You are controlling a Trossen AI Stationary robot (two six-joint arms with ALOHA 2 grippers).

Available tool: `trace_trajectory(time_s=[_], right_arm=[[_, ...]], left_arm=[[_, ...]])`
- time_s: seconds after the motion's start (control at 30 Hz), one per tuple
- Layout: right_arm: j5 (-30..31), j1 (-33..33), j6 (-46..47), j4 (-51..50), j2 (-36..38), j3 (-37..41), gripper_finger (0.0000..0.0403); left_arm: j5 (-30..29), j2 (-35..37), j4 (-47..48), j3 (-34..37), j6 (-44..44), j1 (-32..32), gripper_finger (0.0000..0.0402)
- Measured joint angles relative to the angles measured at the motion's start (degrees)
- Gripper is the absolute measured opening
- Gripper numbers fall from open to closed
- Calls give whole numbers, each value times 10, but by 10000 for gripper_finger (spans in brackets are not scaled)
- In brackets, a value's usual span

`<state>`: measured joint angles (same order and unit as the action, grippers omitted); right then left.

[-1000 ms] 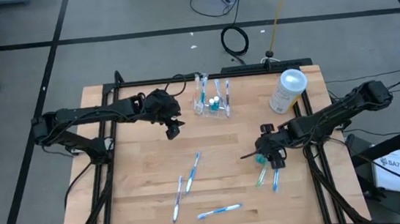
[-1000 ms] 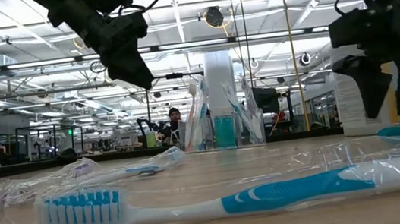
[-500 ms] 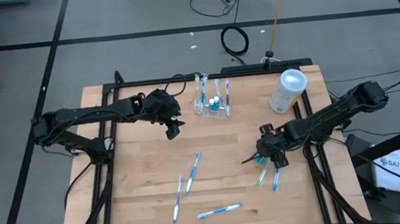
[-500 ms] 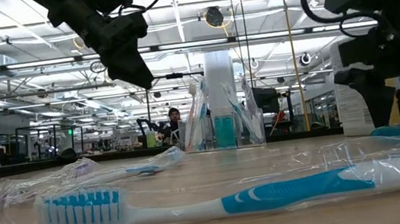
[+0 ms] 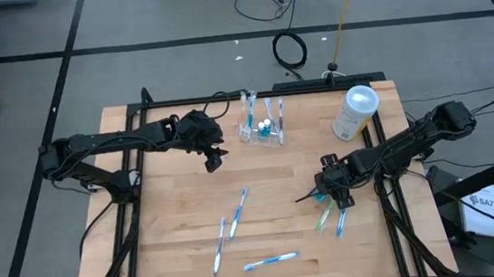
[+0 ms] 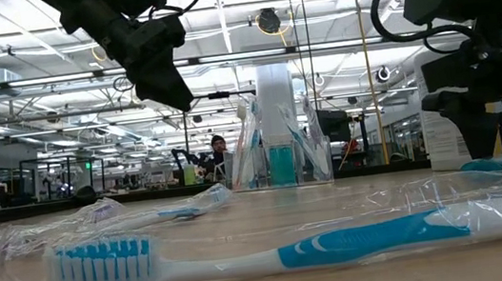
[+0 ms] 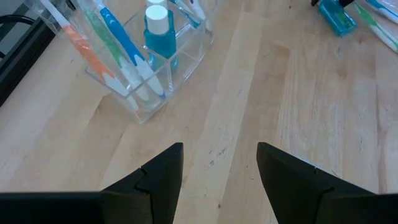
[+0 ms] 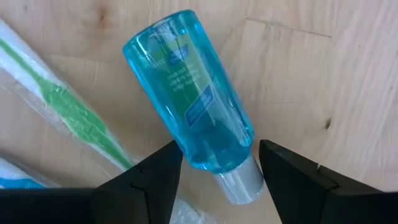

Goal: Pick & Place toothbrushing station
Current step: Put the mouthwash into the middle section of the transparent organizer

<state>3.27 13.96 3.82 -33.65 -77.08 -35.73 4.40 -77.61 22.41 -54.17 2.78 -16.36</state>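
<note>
From above we see the toothbrushing station [image 5: 262,123] at the table's far edge, just beyond our left gripper [image 5: 212,160], with a whitish cylinder [image 5: 354,113] farther off. Our left wrist shows spread, empty jaws short of the clear compartmented station [image 7: 140,59] holding brushes and a blue bottle. Our right wrist shows the right gripper [image 8: 219,168] spread, straddling a lying blue bottle [image 8: 191,118] beside a wrapped green toothbrush [image 8: 62,109].

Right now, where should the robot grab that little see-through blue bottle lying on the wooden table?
Across its white cap end, coming straight down from above. The small clear blue bottle lies flat on the wooden table, its cap end low between the right gripper's open fingers. A wrapped green toothbrush lies close alongside, so the fingers should straddle only the bottle.
</note>
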Motion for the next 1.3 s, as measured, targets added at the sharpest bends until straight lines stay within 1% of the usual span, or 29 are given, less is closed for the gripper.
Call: trace_trajectory(time_s=[0.13,0.23,0.4,0.57,0.7,0.83,0.9,1.0,1.1,1.23,1.3], right_arm=[[0,0,-4,5,-1,0,212],[0,0,-28,10,-1,1,207],[7,1,-73,23,-1,1,178],[7,1,-76,24,-2,1,154],[7,1,-76,30,-2,1,157],[18,1,-78,57,-3,-7,162],[50,1,-84,78,-5,-16,159],[105,0,-136,127,-3,-23,151],[163,0,-242,203,-4,-22,149],[287,0,-427,350,-3,-22,153],[335,0,-525,442,-4,-22,153]], left_arm=[[0,0,0,0,1,0,212],[0,0,0,0,1,0,212],[0,0,0,0,15,0,212],[0,0,0,0,18,0,212],[0,0,0,0,19,0,212],[0,0,-1,0,21,0,212],[0,0,-4,0,27,0,212],[1,0,-21,0,56,0,212],[1,0,-46,0,88,0,212],[1,0,-61,0,109,2,212],[1,0,-60,0,120,5,212]])
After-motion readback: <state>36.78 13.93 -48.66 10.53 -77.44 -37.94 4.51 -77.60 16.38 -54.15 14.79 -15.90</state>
